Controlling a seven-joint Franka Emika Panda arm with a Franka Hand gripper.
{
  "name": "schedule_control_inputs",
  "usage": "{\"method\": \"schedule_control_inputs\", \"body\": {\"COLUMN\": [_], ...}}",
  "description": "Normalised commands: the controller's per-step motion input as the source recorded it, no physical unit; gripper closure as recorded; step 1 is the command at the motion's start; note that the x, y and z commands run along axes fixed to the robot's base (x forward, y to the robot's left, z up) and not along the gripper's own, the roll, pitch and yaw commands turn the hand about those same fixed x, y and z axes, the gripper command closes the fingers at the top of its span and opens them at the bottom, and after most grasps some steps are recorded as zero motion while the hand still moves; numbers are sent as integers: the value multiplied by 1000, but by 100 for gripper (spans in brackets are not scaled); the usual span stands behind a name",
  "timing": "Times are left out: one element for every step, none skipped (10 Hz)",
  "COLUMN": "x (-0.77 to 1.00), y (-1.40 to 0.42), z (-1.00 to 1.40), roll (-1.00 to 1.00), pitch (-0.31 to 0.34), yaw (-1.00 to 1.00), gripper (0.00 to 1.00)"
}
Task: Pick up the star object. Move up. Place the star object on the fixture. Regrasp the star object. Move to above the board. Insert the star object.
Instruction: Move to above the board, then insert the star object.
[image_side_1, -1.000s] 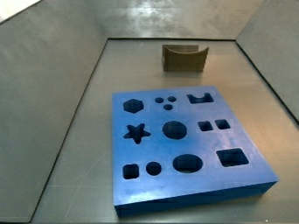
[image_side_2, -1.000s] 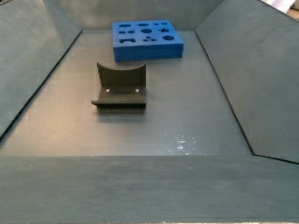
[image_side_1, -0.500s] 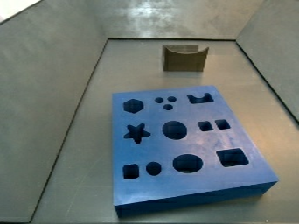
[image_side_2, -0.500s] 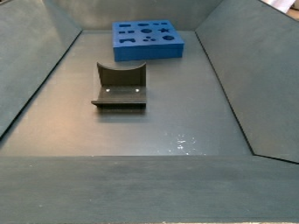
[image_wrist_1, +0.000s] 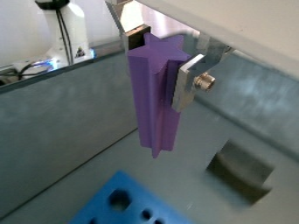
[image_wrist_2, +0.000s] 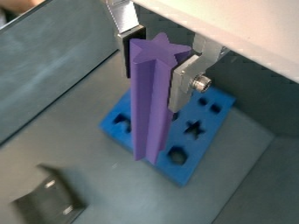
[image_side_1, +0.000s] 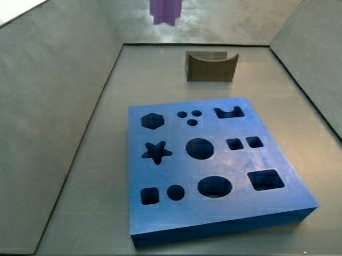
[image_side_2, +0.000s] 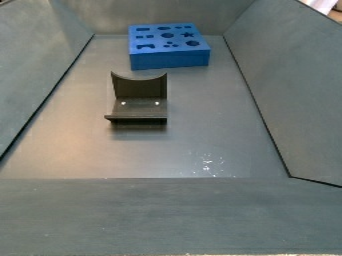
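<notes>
gripper (image_wrist_2: 156, 63) held high over the board (image_wrist_2: 222, 122), jaws clamped on star (image_wrist_2: 149, 96), hanging upright. regrasp judged done; star hole (image_side_1: 156, 153) empty, so lowering & insertion left. fixture (image_side_1: 210, 66) bare.

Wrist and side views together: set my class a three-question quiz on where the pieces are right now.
1. True or false: the gripper holds the star object upright between its fingers.
2. In a side view, where does the star object show?
A. in the board
B. at the top edge, high above the floor
C. on the fixture
3. Fill in: the board's star cut-out is ____.

Key: 1 true; 2 B; 3 empty.
</notes>
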Motion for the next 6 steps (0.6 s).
{"method": "schedule_control_inputs", "body": {"x": [-83,-69,-58,0,100,66], "y": [-2,-4,3,6,0,-177], "z": [4,0,-1,0,-3,-160], "roll": [-700,-349,-243,-9,0,-124], "pitch": [-51,-48,-45,0,0,0], "yaw": [-93,-29,-17,0,43,0], "gripper": [100,100,100,100,100,100]}}
